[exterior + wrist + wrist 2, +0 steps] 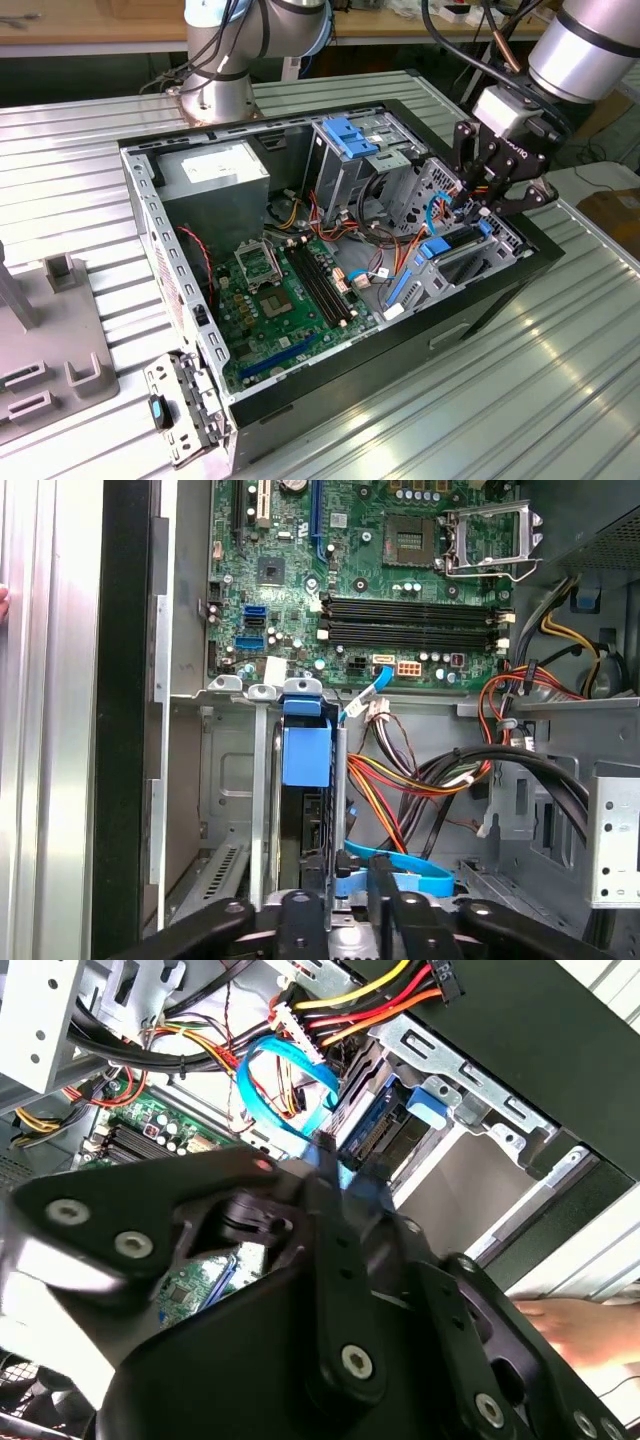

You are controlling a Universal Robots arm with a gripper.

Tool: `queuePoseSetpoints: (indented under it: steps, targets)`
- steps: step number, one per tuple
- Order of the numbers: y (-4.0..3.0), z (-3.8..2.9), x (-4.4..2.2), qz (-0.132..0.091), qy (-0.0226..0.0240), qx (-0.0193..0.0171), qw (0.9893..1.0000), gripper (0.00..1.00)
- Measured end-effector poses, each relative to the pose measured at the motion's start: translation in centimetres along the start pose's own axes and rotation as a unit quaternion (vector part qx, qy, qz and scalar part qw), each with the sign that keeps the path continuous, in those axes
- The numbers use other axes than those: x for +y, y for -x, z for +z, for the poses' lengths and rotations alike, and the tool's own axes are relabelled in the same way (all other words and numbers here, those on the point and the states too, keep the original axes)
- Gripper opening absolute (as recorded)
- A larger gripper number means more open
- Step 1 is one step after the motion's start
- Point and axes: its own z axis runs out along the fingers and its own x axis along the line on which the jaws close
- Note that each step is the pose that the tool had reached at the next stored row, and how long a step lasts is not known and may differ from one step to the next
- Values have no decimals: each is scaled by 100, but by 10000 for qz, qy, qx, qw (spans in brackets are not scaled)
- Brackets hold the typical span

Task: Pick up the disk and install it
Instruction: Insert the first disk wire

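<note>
While the disk [308, 815] sits edge-on in the drive bay [262, 780], my tool [470, 205] hovers at its edge, grip impossible to tell; probably dense, rigid, shock-sensitive, best held by its flat sides.

Print on the white label [212, 164] of the power-supply box [258, 180] is illegible.

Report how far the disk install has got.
Done, by the look of it: the disk is picked up and stands on edge in the drive bay, its light-blue bracket showing. In hand: the gripper sits right above it. Left: whether it is fully seated or released cannot be told. A blue cable lies beside it.
</note>
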Motion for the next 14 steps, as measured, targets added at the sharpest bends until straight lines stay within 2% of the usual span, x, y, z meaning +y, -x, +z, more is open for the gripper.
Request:
queuePoseSetpoints:
  steps: [1, 2, 6, 9, 11, 14]
  targets:
    - [0, 1, 0, 0, 0, 0, 10000, 29]
    - [0, 1, 0, 0, 0, 0, 10000, 18]
    - [-1, 2, 8, -3, -6, -2, 10000, 16]
    - [-49, 1, 49, -67, -89, 1, 9999, 16]
    - [-74, 0, 64, -87, -127, 4, 9999, 16]
    - [-125, 6, 132, -111, -224, 9, 9997, 16]
